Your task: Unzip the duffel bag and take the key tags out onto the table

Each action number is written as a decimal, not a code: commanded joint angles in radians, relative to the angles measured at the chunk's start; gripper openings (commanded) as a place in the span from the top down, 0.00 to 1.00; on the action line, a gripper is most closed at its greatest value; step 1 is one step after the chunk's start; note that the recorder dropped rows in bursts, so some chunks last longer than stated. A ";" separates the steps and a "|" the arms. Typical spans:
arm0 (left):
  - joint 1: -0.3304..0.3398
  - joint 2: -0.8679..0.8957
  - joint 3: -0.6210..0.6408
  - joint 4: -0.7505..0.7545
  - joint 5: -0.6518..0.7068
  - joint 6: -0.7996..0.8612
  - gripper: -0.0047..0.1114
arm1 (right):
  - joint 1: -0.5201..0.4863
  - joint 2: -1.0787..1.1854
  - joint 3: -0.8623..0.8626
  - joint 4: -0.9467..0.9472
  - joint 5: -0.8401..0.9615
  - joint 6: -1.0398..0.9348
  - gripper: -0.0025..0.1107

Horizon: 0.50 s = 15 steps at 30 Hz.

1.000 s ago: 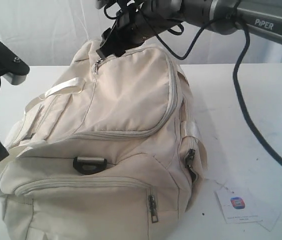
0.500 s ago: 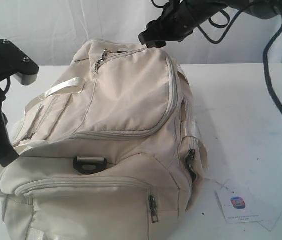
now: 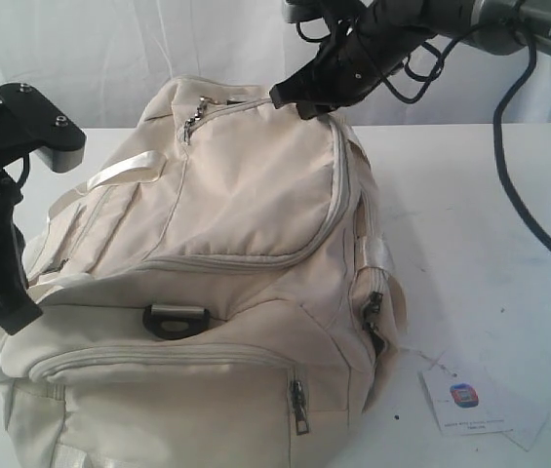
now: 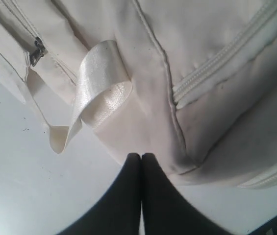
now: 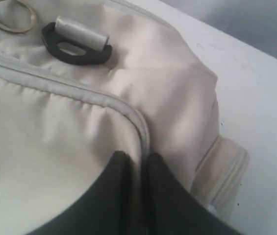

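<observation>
The cream duffel bag lies zipped on the white table. My right gripper presses on its top back corner. In the right wrist view this gripper has its fingers nearly together, and the pocket's zipper seam runs into the narrow gap between them. The metal zipper pull hangs apart, left of that gripper. At the bag's left lower corner my left gripper is shut and empty; its tips touch nothing. The key tags are hidden.
A white paper card with a red-blue logo lies on the table at the front right. A black D-ring sits on the bag's front, another beside a metal ring. A webbing loop hangs near the left gripper.
The right gripper left the zipper pull, swung right along the bag's top edge, then came down onto the back corner. The left arm shifted slightly right.
</observation>
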 commanded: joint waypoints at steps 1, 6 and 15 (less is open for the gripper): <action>-0.002 -0.012 0.005 -0.016 0.005 -0.001 0.96 | -0.011 -0.002 -0.005 -0.103 0.041 0.152 0.98; -0.002 -0.012 0.005 -0.016 0.003 -0.001 0.96 | -0.054 -0.011 -0.005 -0.108 0.083 0.235 0.98; -0.002 -0.012 0.005 -0.016 0.002 -0.001 0.96 | -0.106 -0.048 -0.003 -0.111 0.261 0.204 0.98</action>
